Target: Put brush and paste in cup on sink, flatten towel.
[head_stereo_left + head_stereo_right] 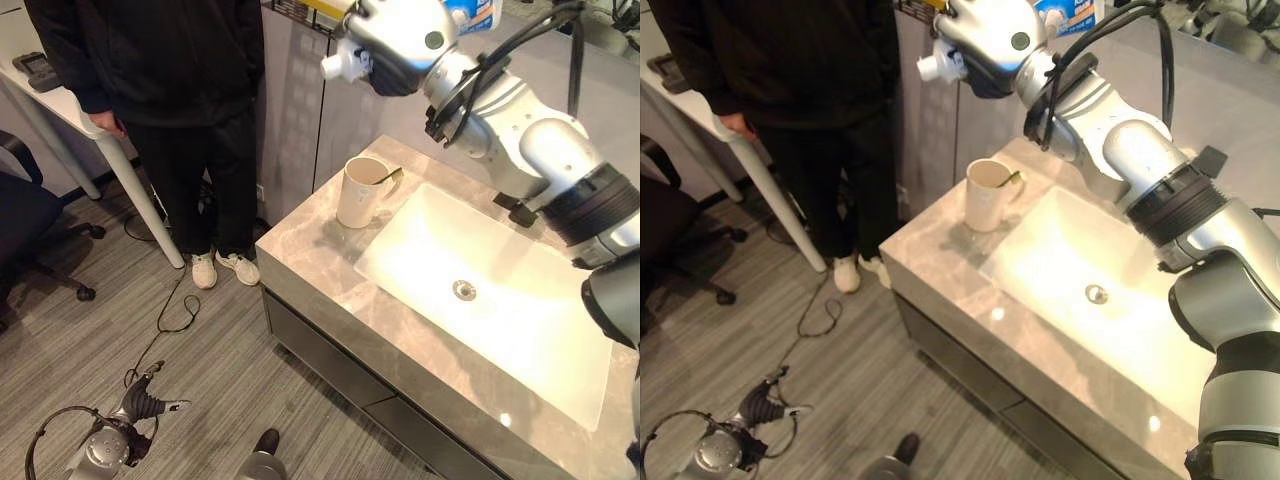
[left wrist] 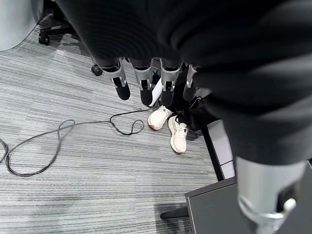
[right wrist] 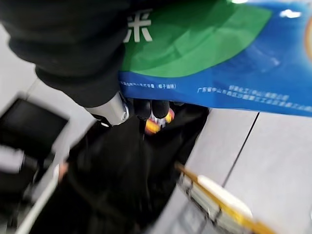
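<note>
On the grey marble-patterned sink counter (image 1: 300, 262), beside the white rectangular basin (image 1: 480, 290), stands a cream ceramic cup (image 1: 362, 192) with a handle poking over its rim. High above it the right hand (image 1: 385, 45) grips a blue, green and white toothpaste tube (image 3: 209, 53), fingers curled round it. Down by the grey striped floor (image 2: 73, 190) the left hand (image 2: 146, 80) hangs with fingers relaxed, near a person in dark clothes (image 1: 170, 70) wearing white shoes.

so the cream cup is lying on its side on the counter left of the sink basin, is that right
Not quite. The cream cup stands upright on the counter left of the sink basin, its open mouth facing up; both eye views show this. Its place beside the basin is as you said.
</note>
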Controlling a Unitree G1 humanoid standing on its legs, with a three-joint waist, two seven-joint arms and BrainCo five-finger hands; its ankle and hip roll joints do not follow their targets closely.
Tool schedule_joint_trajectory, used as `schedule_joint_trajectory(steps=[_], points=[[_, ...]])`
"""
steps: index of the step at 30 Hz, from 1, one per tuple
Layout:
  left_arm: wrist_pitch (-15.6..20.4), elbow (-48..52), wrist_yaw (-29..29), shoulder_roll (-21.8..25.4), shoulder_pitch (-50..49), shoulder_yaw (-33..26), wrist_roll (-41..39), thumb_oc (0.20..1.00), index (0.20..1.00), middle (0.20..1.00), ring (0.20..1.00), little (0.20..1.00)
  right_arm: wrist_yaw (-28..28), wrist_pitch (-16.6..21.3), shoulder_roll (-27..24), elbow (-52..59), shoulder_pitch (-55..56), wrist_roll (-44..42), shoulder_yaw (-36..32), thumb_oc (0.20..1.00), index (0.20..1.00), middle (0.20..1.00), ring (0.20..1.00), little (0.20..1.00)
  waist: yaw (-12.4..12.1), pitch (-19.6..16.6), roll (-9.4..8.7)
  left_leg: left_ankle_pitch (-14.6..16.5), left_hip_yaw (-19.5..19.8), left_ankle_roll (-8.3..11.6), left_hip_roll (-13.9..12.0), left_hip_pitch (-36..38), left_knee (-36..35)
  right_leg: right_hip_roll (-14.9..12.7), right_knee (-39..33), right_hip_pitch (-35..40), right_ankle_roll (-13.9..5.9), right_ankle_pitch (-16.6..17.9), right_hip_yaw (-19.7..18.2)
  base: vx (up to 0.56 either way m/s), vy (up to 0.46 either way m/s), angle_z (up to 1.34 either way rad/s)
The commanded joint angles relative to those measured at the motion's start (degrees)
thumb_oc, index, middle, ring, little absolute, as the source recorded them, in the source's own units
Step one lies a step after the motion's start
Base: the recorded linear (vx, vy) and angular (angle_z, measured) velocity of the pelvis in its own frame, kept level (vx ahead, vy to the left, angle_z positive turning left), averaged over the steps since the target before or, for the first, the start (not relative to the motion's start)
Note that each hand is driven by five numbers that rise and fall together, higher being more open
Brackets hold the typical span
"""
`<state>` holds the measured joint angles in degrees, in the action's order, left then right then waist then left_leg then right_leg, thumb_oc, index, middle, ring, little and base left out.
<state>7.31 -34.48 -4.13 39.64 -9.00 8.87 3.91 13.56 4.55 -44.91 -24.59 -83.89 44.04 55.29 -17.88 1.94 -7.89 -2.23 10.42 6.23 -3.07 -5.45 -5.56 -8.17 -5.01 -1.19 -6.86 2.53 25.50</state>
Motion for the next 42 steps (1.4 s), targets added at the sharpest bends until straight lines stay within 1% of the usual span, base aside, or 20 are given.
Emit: schedule_joint_trajectory(steps=[1, 3, 5, 10, 11, 17, 21, 28, 31, 35, 37, 42], points=[[0.99, -2.04, -2.00, 2.99, 1.28, 1.76, 2.58, 1.000, 1.000, 1.000, 1.000, 1.000, -1.10, -3.87, -1.22, -5.59, -11.73, 5.91, 5.31, 0.200, 0.200, 0.200, 0.200, 0.200, 0.05, -1.93, -2.50, -2.92, 0.61, -0.95, 2.08, -6.56, 0.56, -5.59, 2.52, 4.19, -4.06, 1.88, -0.83, 0.01, 0.009, 0.04], [0.92, -2.92, -2.35, 2.60, 1.68, 2.23, 3.24, 1.000, 1.000, 1.000, 1.000, 1.000, -1.40, -4.36, -0.28, -8.02, -12.74, 8.39, 7.27, 0.200, 0.200, 0.200, 0.200, 0.200, 0.14, -1.98, -2.78, -2.75, 0.75, -0.96, 2.16, -6.61, 0.56, -5.66, 2.46, 4.25, -4.08, 2.00, -0.76, 0.00, 0.000, 0.00], [0.61, -4.28, -2.67, 1.85, 2.42, 3.25, 3.76, 1.000, 1.000, 1.000, 1.000, 1.000, -2.64, -5.01, 1.72, -11.76, -12.63, 11.81, 9.19, 0.200, 0.200, 0.200, 0.200, 0.200, 0.28, -2.07, -3.19, -2.64, 1.07, -0.95, 2.22, -6.74, 0.56, -5.64, 2.39, 4.32, -4.10, 2.23, -0.62, 0.00, 0.000, 0.00], [0.28, -5.94, -2.91, 0.88, 3.58, 4.55, 4.72, 1.000, 1.000, 1.000, 1.000, 1.000, -3.31, -5.77, 3.62, -15.71, -12.66, 14.07, 10.23, 0.200, 0.200, 0.200, 0.200, 0.200, 0.42, -2.10, -3.47, -2.57, 1.53, -0.80, 2.27, -7.12, 0.56, -5.40, 2.20, 4.25, -4.04, 2.26, -0.40, 0.00, 0.000, 0.00], [0.14, -6.50, -2.91, 0.27, 3.98, 5.07, 4.70, 1.000, 1.000, 1.000, 1.000, 1.000, -3.55, -6.36, 4.62, -17.13, -12.66, 15.46, 10.63, 0.200, 0.200, 0.200, 0.200, 0.200, 0.41, -1.99, -3.66, -2.62, 1.83, -0.74, 2.25, -7.27, 0.56, -5.28, 2.07, 4.26, -4.05, 2.30, -0.30, 0.00, 0.000, 0.00], [-0.09, -8.09, -2.71, -0.56, 4.63, 6.11, 5.23, 1.000, 1.000, 1.000, 1.000, 1.000, -4.44, -6.34, 5.85, -18.18, -12.64, 18.36, 11.85, 0.200, 0.200, 0.200, 0.200, 0.200, 0.47, -1.94, -4.09, -2.64, 2.16, -0.62, 2.26, -7.60, 0.56, -5.06, 1.85, 4.22, -3.97, 2.54, -0.18, 0.00, 0.000, 0.00], [-0.35, -8.74, -2.99, -1.07, 5.00, 6.42, 5.61, 1.000, 1.000, 1.000, 1.000, 1.000, -5.72, -5.30, 5.94, -16.57, -12.20, 21.32, 13.53, 0.200, 0.200, 0.200, 0.200, 0.200, 0.54, -1.76, -4.64, -2.50, 2.32, -0.51, 2.19, -7.83, 0.56, -4.91, 1.49, 4.23, -4.10, 2.79, -0.09, 0.00, 0.000, 0.00], [-0.57, -8.38, -3.10, -1.23, 5.15, 6.20, 5.73, 1.000, 1.000, 1.000, 1.000, 1.000, -7.35, -4.36, 5.67, -14.66, -11.63, 23.17, 14.87, 0.200, 0.200, 0.200, 0.200, 0.200, 0.50, -1.25, -5.55, -2.40, 2.50, -0.49, 2.11, -7.95, 0.56, -4.70, 1.23, 4.14, -4.16, 3.19, -0.25, 0.00, 0.000, 0.00], [-0.64, -8.51, -3.05, -1.33, 5.37, 6.57, 5.72, 1.000, 1.000, 1.000, 1.000, 1.000, -8.36, -4.27, 6.32, -16.41, -11.11, 23.93, 15.84, 0.200, 0.200, 0.200, 0.200, 0.200, 0.17, -0.90, -6.42, -2.40, 2.71, -0.44, 2.13, -8.24, 0.56, -4.43, 1.01, 4.01, -4.28, 3.55, -0.17, 0.00, -0.010, 0.00], [-0.66, -8.88, -2.94, -1.34, 5.60, 7.07, 5.93, 1.000, 1.000, 1.000, 1.000, 1.000, -8.71, -4.81, 7.10, -20.02, -10.32, 24.54, 16.38, 0.200, 0.200, 0.200, 0.200, 0.200, -0.06, -0.69, -7.03, -2.34, 2.76, -0.42, 2.18, -8.48, 0.56, -4.34, 0.74, 3.89, -4.40, 3.99, -0.14, 0.00, 0.000, 0.00], [-0.77, -10.25, -3.08, -1.70, 6.33, 7.98, 5.97, 1.000, 1.000, 1.000, 1.000, 1.000, -8.87, -5.74, 8.35, -24.36, -9.45, 25.32, 16.51, 0.200, 0.200, 0.200, 0.200, 0.200, -0.34, -0.44, -7.73, -2.31, 2.94, -0.40, 2.11, -8.81, 0.56, -4.20, 0.55, 3.66, -4.48, 4.47, -0.31, 0.00, 0.000, 0.00], [-0.75, -11.40, -3.40, -2.07, 7.45, 8.90, 5.70, 1.000, 1.000, 1.000, 1.000, 1.000, -8.63, -6.91, 9.28, -28.74, -8.48, 25.75, 16.59, 0.200, 0.200, 0.200, 0.200, 0.200, -0.80, 0.15, -8.07, -2.47, 3.33, -0.34, 2.35, -9.67, 0.56, -4.10, 0.51, 3.15, -4.67, 5.24, -0.29, 0.00, 0.000, 0.00]])
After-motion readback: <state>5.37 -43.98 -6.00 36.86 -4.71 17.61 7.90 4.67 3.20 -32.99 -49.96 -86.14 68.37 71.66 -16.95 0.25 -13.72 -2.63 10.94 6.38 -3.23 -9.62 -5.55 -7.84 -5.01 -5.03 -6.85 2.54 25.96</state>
